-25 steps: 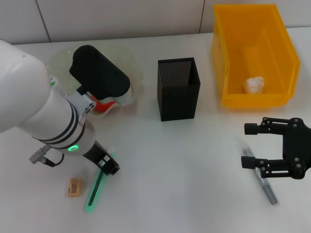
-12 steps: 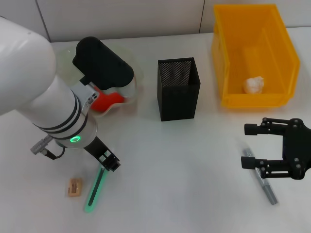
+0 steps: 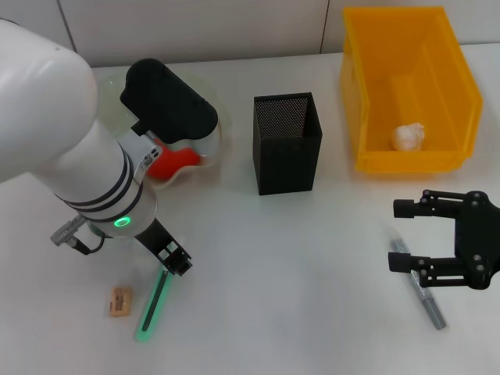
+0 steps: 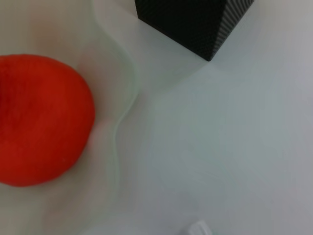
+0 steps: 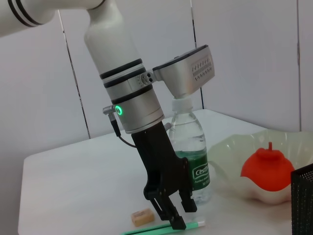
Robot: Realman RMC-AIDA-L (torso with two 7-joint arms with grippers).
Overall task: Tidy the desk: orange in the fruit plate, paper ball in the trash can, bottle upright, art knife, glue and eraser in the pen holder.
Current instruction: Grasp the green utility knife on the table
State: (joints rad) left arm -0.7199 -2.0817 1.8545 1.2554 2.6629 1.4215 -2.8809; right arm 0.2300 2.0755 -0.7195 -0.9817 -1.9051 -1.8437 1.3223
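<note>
My left gripper is open, low over the upper end of the green art knife; the right wrist view shows its fingertips at the knife. The tan eraser lies beside the knife. The orange sits in the clear fruit plate. The bottle stands upright behind my left arm and is hidden in the head view. The paper ball lies in the yellow bin. My right gripper is open over the grey glue stick.
The black mesh pen holder stands mid-table between the plate and the bin. The left wrist view shows the orange, the plate rim and a corner of the holder. My left arm covers much of the table's left side.
My left arm has shifted slightly right and away from me, uncovering more of the orange. Its gripper stays at the knife's upper end. The knife, eraser and right arm have not moved.
</note>
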